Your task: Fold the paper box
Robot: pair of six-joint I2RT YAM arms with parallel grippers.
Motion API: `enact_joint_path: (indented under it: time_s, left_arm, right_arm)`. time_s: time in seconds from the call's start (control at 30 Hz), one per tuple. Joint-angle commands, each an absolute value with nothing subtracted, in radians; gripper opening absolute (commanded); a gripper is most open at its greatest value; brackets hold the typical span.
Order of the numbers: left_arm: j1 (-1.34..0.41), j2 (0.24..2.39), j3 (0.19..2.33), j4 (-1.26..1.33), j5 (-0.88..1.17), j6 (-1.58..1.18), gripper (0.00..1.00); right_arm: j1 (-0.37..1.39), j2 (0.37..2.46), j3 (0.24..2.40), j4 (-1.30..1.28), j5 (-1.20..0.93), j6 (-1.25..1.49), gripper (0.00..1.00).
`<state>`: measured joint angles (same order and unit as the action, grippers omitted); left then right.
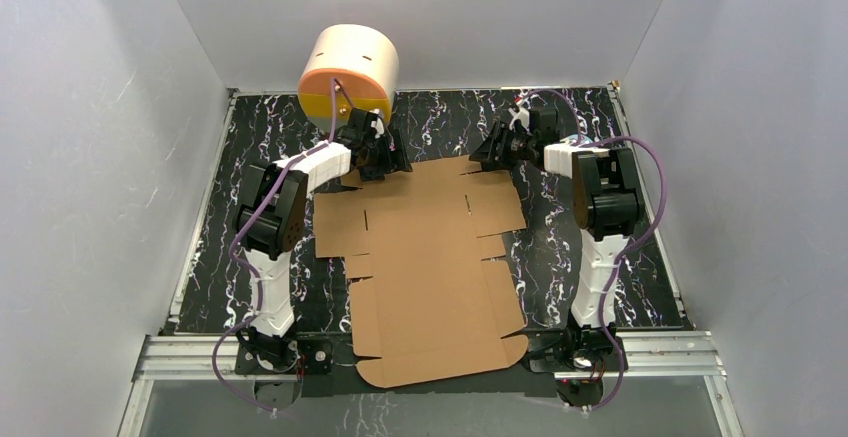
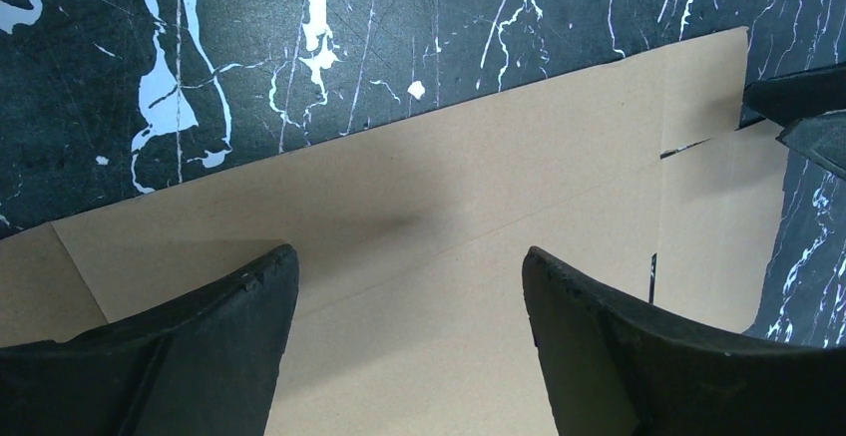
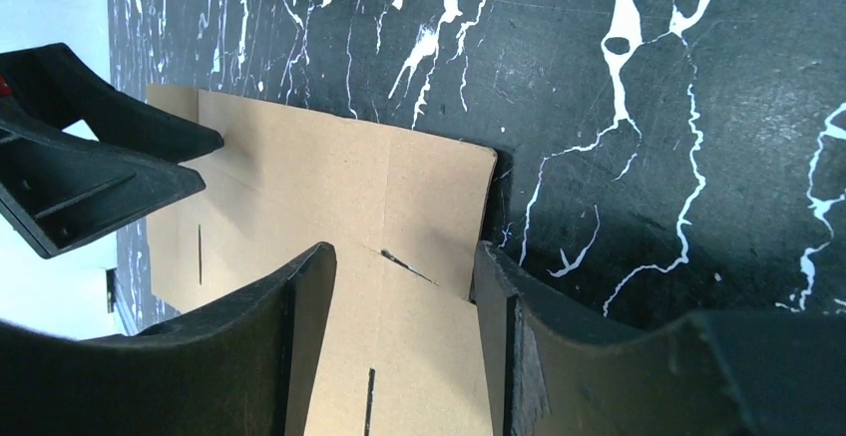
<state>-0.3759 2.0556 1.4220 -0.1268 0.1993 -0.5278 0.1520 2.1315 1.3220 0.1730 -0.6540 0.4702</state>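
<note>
The paper box [image 1: 430, 267] is a flat brown die-cut cardboard sheet with flaps and slots, lying unfolded on the black marbled table. My left gripper [image 1: 385, 162] is open just above the sheet's far left edge. In the left wrist view its jaws [image 2: 409, 261] stand wide apart over flat cardboard [image 2: 449, 187]. My right gripper [image 1: 497, 152] is open at the far right corner. In the right wrist view its jaws [image 3: 404, 256] straddle the corner flap [image 3: 299, 177], the right fingertip [image 3: 494, 286] at the flap's edge. Nothing is held.
A round cream drum with orange and yellow drawers [image 1: 348, 72] stands at the back left, close behind the left gripper. White walls enclose the table [image 1: 280, 137]. An aluminium rail [image 1: 200, 352] runs along the near edge. The sheet's near end overhangs that rail.
</note>
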Motion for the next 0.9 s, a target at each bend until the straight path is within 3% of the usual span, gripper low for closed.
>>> enact_joint_path:
  time_s: [0.0,0.37,0.63,0.87]
  left_arm:
    - [-0.380,2.091,1.403,-0.146,0.227,-0.538,0.79]
    - [-0.381,2.098,1.397,-0.143,0.241,-0.552,0.79]
    - [-0.380,2.104,1.393,-0.136,0.244,-0.558,0.79]
    - [-0.381,2.105,1.390,-0.132,0.241,-0.565,0.79]
  right_arm:
    - [0.183,2.059,1.354,0.133,-0.711,0.468,0.59]
    - [0.244,2.024,1.375,0.032,-0.554,0.404,0.35]
    - [0.339,1.974,1.399,-0.062,-0.267,0.325,0.24]
    - [0.448,1.974,1.444,-0.126,-0.011,0.232,0.21]
